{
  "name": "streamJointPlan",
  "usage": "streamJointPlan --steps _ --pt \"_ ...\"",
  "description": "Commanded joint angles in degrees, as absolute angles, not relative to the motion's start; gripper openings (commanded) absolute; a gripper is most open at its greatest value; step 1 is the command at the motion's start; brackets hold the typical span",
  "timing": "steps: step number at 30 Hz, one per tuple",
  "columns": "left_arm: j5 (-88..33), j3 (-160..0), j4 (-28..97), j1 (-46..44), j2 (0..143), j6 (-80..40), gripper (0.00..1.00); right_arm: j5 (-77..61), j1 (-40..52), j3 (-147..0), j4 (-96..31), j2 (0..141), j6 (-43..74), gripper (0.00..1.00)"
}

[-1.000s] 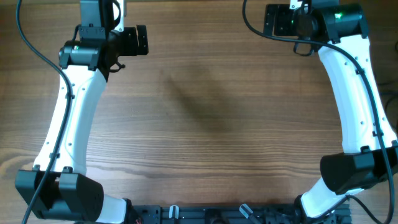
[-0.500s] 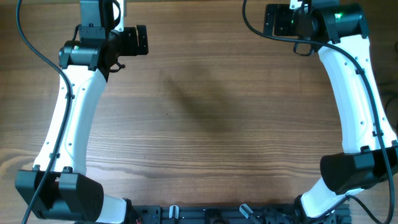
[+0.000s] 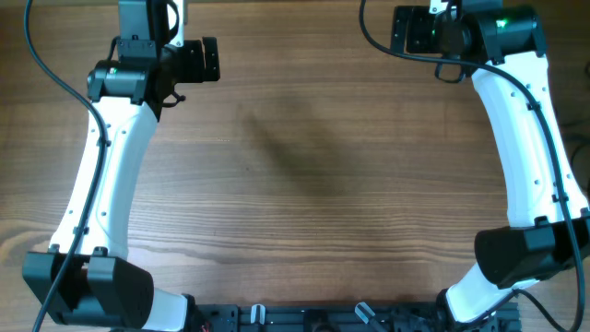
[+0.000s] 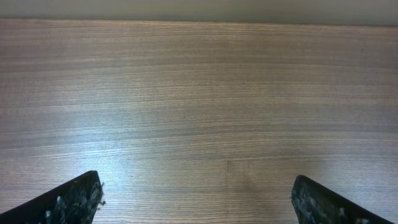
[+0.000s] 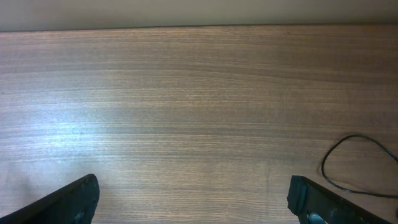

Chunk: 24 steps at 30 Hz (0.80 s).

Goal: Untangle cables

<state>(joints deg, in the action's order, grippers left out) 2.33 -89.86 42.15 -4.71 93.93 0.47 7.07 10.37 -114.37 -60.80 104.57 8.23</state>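
Only one thin black cable shows, as a loop lying on the wood at the right edge of the right wrist view; its ends run out of frame. No cables appear in the left wrist view. My left gripper hangs over the table's far left corner. In its wrist view the left gripper is open over bare wood. My right gripper is at the far right. In its wrist view the right gripper is open and holds nothing, with the loop just beyond its right finger.
The wooden table fills the overhead view. Its far edge meets a pale wall. Both white arms stretch from their bases at the near edge to the far corners. Thick black arm wiring hangs at the left.
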Motion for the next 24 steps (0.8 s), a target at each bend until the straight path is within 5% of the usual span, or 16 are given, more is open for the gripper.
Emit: streamJointPlan --steps 1,11,24 --pt "1.76 -89.89 42.65 -4.67 93.78 -0.73 1.00 6.33 10.55 -114.52 -60.84 105.23 7.49 1.00" --pt "1.19 -88.64 39.83 -5.06 89.67 -6.52 1.00 6.33 10.55 -114.52 -60.84 105.23 7.49 1.00" --pt "1.17 -51.16 14.70 -4.80 64.45 -14.44 1.00 6.33 10.55 -114.52 -60.86 105.23 7.49 1.00"
